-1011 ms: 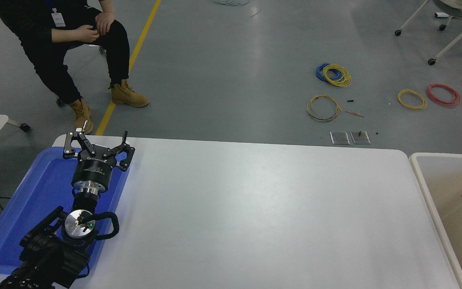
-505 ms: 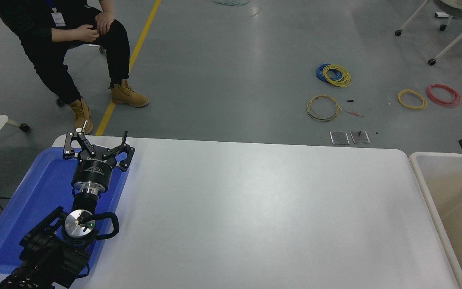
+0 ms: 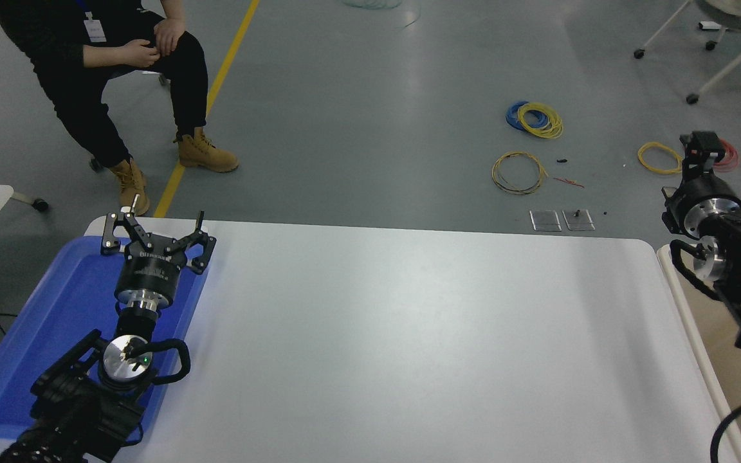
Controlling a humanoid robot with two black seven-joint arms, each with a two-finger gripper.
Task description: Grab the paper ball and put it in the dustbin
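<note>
The right gripper (image 3: 702, 146) has risen from the dustbin (image 3: 698, 360) at the table's right edge, finger state unclear; no paper ball visible, so likely dropped.

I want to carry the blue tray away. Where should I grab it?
Grab the blue tray by its raised rim on the long left side, coming from the left. That edge is bare, while the left gripper and its arm hang over the right side.
</note>
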